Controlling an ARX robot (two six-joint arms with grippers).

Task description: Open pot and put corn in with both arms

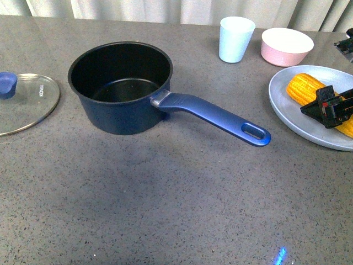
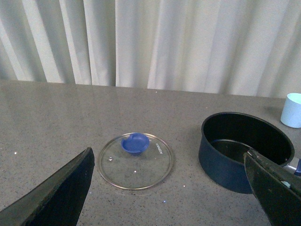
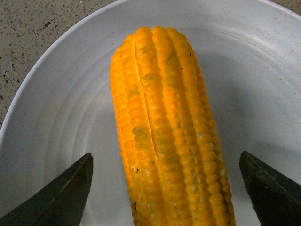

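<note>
From the front: lidless pot left of the table's middle, long handle aimed toward the near right; glass lid flat at the left edge, well apart from the pot. Corn on a grey plate at the right edge, right gripper low over its nearer half. Pale blue cup and pink bowl toward the far edge, out of the way. From the left wrist: left gripper spread wide and holding nothing, raised above the table with the lid and the pot beyond it. From the right wrist: right gripper released, fingers wide on either side of the corn, not touching it; cob lying lengthwise on the plate. Step in hand, by the look of it: grasping the corn. To do it well, lower until the fingers sit beside the cob's widest part, centre across it, then squeeze gently on the middle, not the tapered end, against rolling or slipping. Lift straight up before swinging over the pot's handle.
</note>
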